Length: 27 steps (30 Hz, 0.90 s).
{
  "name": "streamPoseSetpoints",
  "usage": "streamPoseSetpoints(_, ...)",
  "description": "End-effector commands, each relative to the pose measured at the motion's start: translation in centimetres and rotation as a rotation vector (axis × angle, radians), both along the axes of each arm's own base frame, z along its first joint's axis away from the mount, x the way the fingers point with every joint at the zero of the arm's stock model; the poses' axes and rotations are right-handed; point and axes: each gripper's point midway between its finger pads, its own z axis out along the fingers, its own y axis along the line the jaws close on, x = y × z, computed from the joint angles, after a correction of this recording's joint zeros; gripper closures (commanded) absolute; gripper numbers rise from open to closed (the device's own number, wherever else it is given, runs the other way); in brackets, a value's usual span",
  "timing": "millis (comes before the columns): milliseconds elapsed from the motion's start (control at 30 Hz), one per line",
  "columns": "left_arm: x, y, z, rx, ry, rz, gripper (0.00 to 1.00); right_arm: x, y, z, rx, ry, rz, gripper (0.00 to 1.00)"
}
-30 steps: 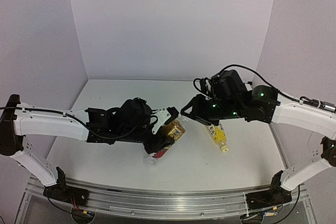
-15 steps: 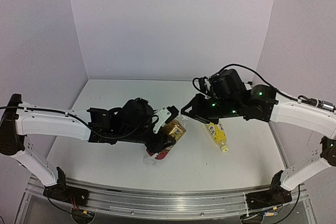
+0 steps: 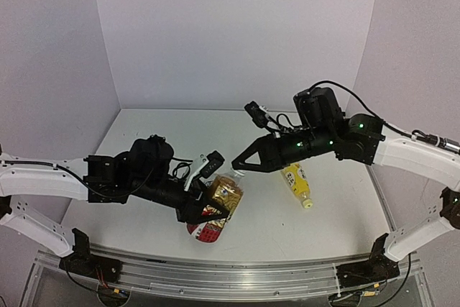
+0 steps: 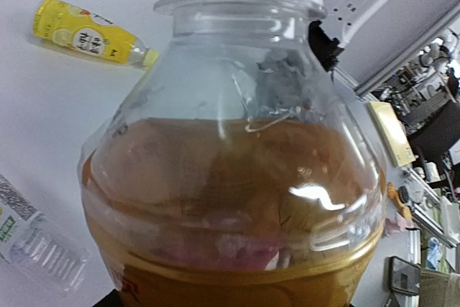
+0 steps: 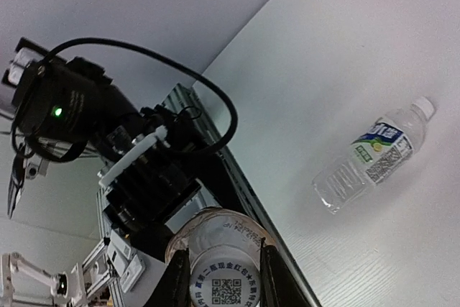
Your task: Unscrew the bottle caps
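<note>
R fingers (image 5: 177,282) sit narrow, pinched on the white cap (image 5: 225,287) of the amber bottle (image 4: 237,199), one each side, at bottom centre of the R wrist view. The QR print on the cap top faces the cam. In the top view the R gripper (image 3: 238,166) points down-left near frame centre. Its wrist runs up-right, and the R arm (image 3: 406,152) then drops to its base at the lower right edge.

L gripper (image 3: 195,210) is clamped on the bottle's lower body by the red label, just below frame centre. The bottle is tilted, cap end up-right into the R gripper. The L arm (image 3: 43,181) stretches low and nearly level to the left edge.

Hard to see:
- L fingers can't be made out in the L wrist view; the bottle fills that frame and its cap is cut by the top edge.
- Can't tell if the bottle's base touches the table (image 3: 144,134).
- Yellow bottle (image 3: 297,184) lies on its side right of centre, upper end under the R arm.
- Clear bottle (image 5: 374,150) lies on its side at the right of the R wrist view. It is cut off at lower left of the L wrist view and not made out from the top.
</note>
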Motion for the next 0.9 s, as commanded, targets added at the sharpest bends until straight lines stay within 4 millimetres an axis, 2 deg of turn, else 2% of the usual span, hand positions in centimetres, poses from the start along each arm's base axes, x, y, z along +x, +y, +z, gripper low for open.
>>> streamPoseSetpoints(0,-2.0,-1.9,11.9,-0.442,-0.126,-0.15,0.74,-9.8,1.4,4.6,0.264,0.019,0.593,1.0)
streamPoseSetpoints(133,-2.6,-1.7,12.4,-0.47,-0.126,-0.181,0.76,-11.6,0.6,5.0,0.329,0.009,0.754,1.0)
streamPoseSetpoints(267,-2.4,-1.5,12.4,-0.469,-0.137,-0.158,0.78,-12.1,0.4,5.2,0.355,-0.011,0.801,1.0)
streamPoseSetpoints(333,-2.1,-1.2,12.3,-0.463,-0.143,-0.139,0.79,-12.0,0.2,5.1,0.354,-0.049,0.787,1.0)
streamPoseSetpoints(467,-1.6,-0.7,12.1,-0.449,-0.16,-0.097,0.81,-10.5,0.4,4.1,0.287,-0.113,0.659,0.98)
streamPoseSetpoints(500,-1.4,-0.6,12.1,-0.44,-0.164,-0.082,0.81,-9.9,0.4,3.8,0.265,-0.126,0.617,0.91)
streamPoseSetpoints(600,-0.2,-0.5,11.2,-0.377,-0.181,-0.022,0.82,-6.9,0.3,3.0,0.179,-0.197,0.408,0.64)
streamPoseSetpoints(667,1.0,-0.5,10.2,-0.307,-0.194,0.034,0.82,-4.6,-0.2,2.9,0.129,-0.238,0.25,0.39)
streamPoseSetpoints(733,2.5,-0.2,9.1,-0.223,-0.223,0.105,0.84,-3.1,-1.3,3.6,0.115,-0.27,0.129,0.16)
streamPoseSetpoints(867,6.2,1.1,6.2,-0.018,-0.304,0.276,0.85,0.0,-3.8,3.6,0.073,-0.267,-0.141,0.12)
